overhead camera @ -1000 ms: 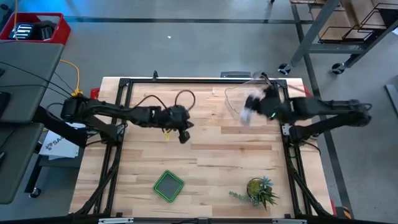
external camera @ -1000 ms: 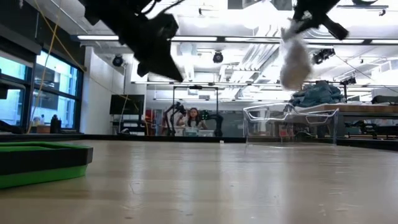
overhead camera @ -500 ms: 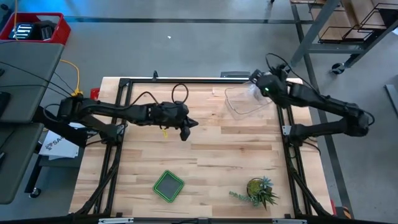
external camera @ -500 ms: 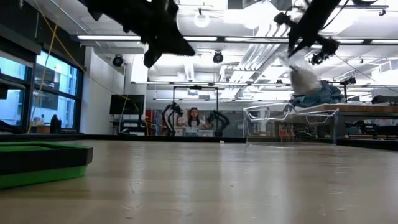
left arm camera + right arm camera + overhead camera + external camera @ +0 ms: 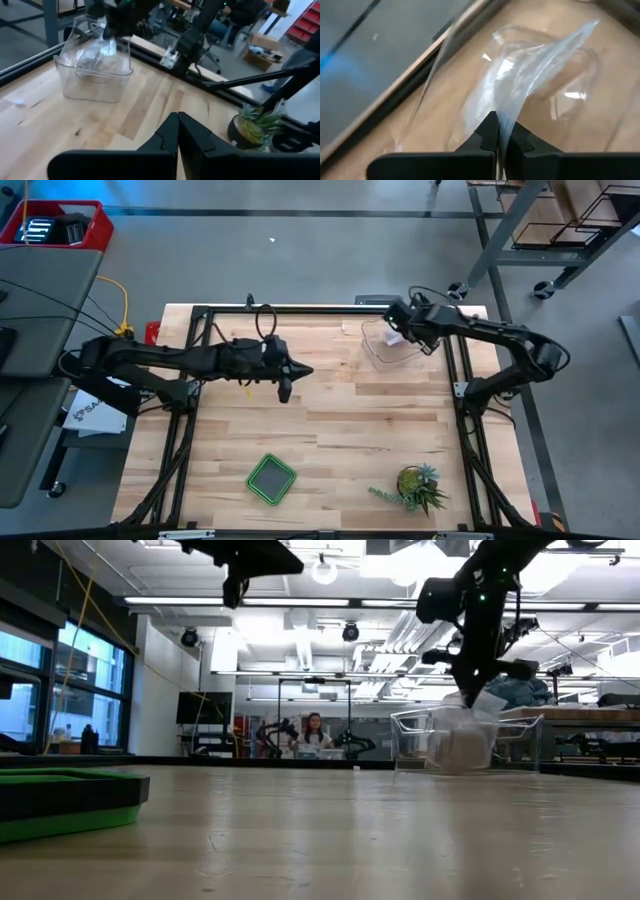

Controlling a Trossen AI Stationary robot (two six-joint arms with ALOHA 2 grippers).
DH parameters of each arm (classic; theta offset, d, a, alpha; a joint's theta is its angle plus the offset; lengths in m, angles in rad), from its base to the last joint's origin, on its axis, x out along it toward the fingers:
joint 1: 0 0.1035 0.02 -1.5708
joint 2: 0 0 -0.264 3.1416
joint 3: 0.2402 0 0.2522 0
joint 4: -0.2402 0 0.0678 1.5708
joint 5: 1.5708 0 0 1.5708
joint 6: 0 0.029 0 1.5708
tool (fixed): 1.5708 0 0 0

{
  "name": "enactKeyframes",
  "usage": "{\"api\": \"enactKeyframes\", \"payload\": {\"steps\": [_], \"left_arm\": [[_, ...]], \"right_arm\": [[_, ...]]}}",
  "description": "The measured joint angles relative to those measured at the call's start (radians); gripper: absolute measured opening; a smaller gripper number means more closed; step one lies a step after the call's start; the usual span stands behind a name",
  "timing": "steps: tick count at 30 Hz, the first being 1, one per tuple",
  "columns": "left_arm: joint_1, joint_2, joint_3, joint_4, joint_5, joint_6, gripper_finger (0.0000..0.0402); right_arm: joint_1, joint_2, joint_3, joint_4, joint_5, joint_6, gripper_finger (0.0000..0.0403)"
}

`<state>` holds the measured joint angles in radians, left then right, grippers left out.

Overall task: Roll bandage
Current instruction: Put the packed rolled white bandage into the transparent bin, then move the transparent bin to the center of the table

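Bandage (image 5: 462, 748) sits bagged inside the tub (image 5: 385, 345), upper right; right gripper (image 5: 403, 332) pinches the bag (image 5: 520, 75). Left gripper (image 5: 283, 387), centre-left, is closed and empty.

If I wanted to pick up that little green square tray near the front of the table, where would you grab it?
Probably by one raised side wall of the small green square plastic tray, coming straight down from above. It lies flat on the light wooden table with its open top up, rim standing free, turned corner-on, so a two-finger grip would need turning to straddle one wall. Nothing crowds it; the potted green plant sits well apart.
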<state>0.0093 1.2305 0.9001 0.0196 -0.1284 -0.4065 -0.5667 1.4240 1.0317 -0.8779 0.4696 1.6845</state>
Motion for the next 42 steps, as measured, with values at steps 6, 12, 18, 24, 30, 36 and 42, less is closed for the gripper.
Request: {"api": "enactKeyframes", "payload": {"steps": [6, 12, 18, 24, 30, 36, 42], "left_arm": [[0.002, -0.007, 0.0, -0.002, -0.018, 0.0, 0.0], [0.018, -0.002, 0.001, -0.005, -0.013, 0.011, 0.0], [0.025, -0.002, 0.001, -0.023, -0.013, 0.043, 0.0], [0.031, -0.001, 0.001, -0.065, -0.013, 0.051, 0.0], [0.031, 0.003, 0.0, -0.083, -0.014, 0.051, 0.0], [0.031, 0.019, -0.002, -0.109, -0.004, 0.046, 0.0], [0.028, 0.022, -0.003, -0.147, 0.022, 0.003, 0.0]], "right_arm": [[-0.018, -0.026, 0.001, 0.159, -0.083, -0.421, 0.0031], [-0.039, -0.052, 0.001, 0.037, -0.189, -0.57, 0.0129], [-0.019, -0.066, 0.001, -0.198, -0.298, -0.662, 0.0196], [0.003, -0.201, 0.001, -0.205, -0.244, -0.664, 0.0199], [-0.116, -0.271, 0.001, -0.312, -0.113, -0.683, 0.0199], [-0.257, -0.162, 0.001, -0.255, -0.056, -0.881, 0.0199], [-0.33, -0.001, 0.001, -0.253, 0.022, -0.91, 0.0199]]}}
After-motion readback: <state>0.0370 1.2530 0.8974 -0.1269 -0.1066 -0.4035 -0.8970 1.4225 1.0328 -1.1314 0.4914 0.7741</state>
